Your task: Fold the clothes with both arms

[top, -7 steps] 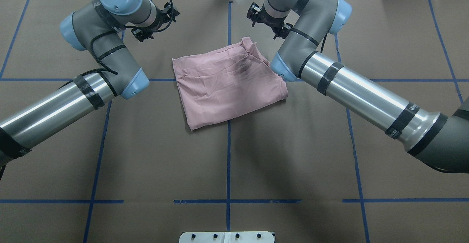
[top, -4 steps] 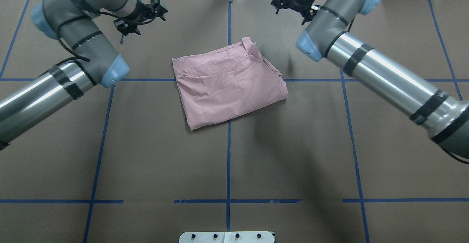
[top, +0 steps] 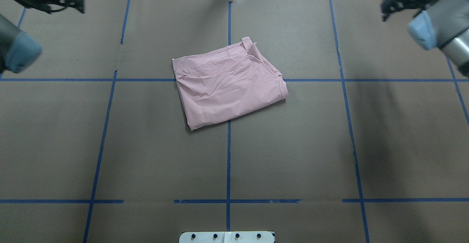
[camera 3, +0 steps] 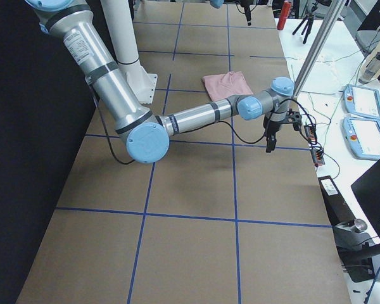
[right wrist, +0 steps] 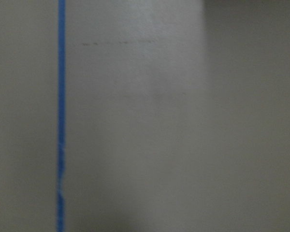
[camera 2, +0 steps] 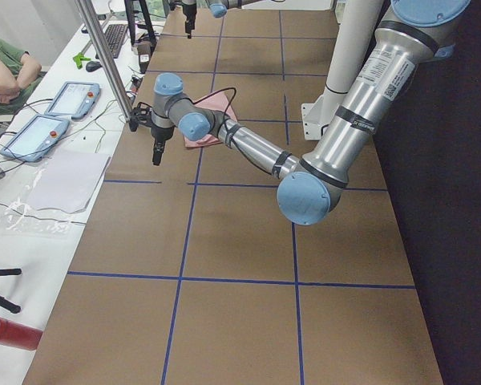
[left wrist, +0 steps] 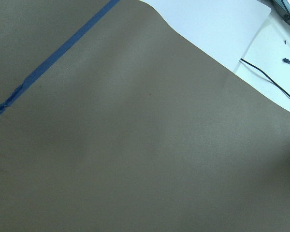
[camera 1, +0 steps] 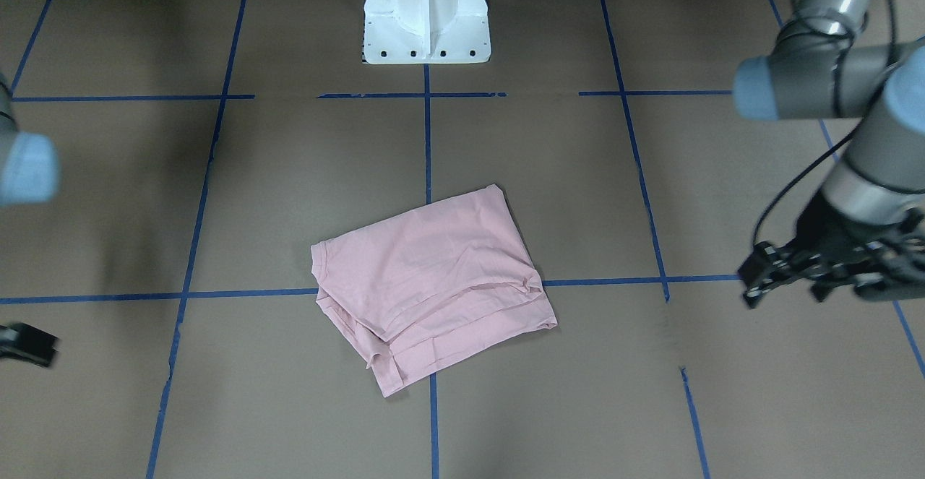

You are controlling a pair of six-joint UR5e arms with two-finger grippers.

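Observation:
The light pink T-shirt (top: 229,85) lies folded into a rough rectangle, plain side up, at the middle of the table; it also shows in the front view (camera 1: 433,284). No print shows. My left gripper (top: 75,1) hangs open and empty at the far left corner, well clear of the shirt, and shows at the right of the front view (camera 1: 784,295). My right gripper (top: 388,6) hangs open and empty at the far right corner, and only partly shows at the left edge of the front view (camera 1: 25,345). Both wrist views show brown table paper and blue tape.
Blue tape lines (top: 228,162) divide the brown table cover into a grid. The white pedestal base (camera 1: 426,24) stands at the robot's side. Beyond the table's far edge are tablets (camera 2: 48,120) and cables (camera 3: 310,136) on a white bench, with a person (camera 2: 8,72) there.
Both arms have swung outward and away from the shirt, the left to the far left corner and the right to the far right corner. The shirt has not moved.

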